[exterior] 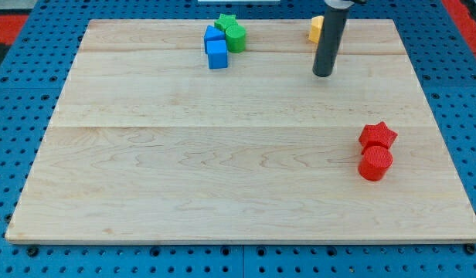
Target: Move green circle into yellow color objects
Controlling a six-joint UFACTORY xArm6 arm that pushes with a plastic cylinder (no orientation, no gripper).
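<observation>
The green circle (236, 36) sits near the view's top, left of centre, touching a green star (226, 21) behind it and blue blocks to its left. A yellow block (316, 29) lies at the view's top right of centre, partly hidden behind my rod. My tip (323, 74) rests on the board just below the yellow block and well to the right of the green circle, touching no block.
A blue cube (217, 54) and another blue block (213, 34) stand left of the green circle. A red star (378, 135) and a red cylinder (375, 164) sit together at the view's right. The wooden board (222, 177) lies on a blue pegboard.
</observation>
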